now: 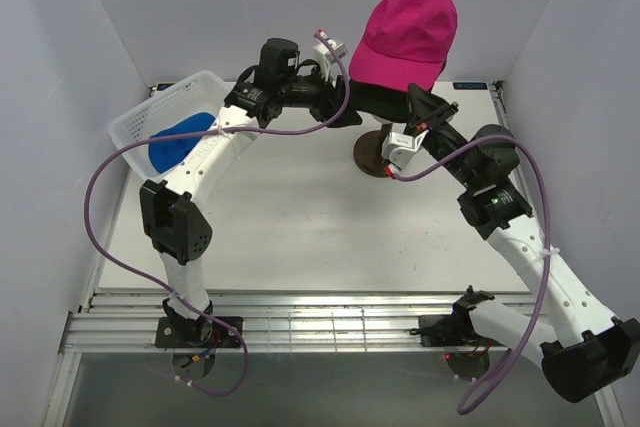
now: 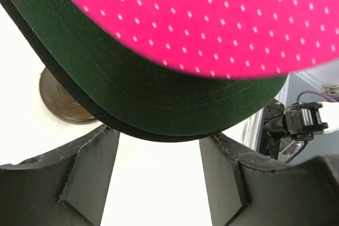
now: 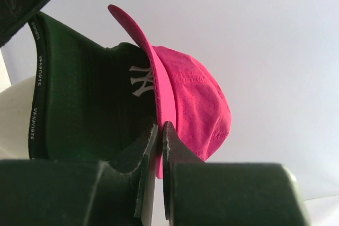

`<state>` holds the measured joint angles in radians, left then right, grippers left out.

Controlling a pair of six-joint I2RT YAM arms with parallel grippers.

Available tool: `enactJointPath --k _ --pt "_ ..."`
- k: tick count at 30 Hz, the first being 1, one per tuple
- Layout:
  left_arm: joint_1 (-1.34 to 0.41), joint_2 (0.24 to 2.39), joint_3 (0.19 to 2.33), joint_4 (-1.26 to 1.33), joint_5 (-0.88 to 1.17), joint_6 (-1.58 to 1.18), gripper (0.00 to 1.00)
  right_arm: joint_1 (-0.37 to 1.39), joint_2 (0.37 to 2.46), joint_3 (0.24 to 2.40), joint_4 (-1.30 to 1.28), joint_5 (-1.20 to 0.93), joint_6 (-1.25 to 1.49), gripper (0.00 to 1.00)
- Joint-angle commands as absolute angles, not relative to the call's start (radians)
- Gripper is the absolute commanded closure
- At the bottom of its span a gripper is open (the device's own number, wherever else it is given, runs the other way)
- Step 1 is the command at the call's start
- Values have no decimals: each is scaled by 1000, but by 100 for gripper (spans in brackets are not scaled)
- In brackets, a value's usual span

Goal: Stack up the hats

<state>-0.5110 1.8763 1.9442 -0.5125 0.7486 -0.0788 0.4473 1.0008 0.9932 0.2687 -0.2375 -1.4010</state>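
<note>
Toward the far edge of the worktop, right of its middle, a dark round stand carries the stacked hats. The right gripper reaches in from the near right, its fingers pinched tight on the brim edge of the magenta cap. That cap sits on top, over the green cap with a white NY logo. The left gripper comes from the left with its fingers spread wide just under the green brim, gripping nothing. In the far-left corner a white mesh basket holds the blue cap
</note>
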Motion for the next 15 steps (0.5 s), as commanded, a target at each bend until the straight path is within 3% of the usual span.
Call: enactJointPath --k 1,15 --pt "-515 1864 1999 -451 755 -115 29 486 948 994 201 -247 -1373 92" --pt "-514 1855 1971 -451 721 -92 29 511 943 880 84 -264 -1289 92"
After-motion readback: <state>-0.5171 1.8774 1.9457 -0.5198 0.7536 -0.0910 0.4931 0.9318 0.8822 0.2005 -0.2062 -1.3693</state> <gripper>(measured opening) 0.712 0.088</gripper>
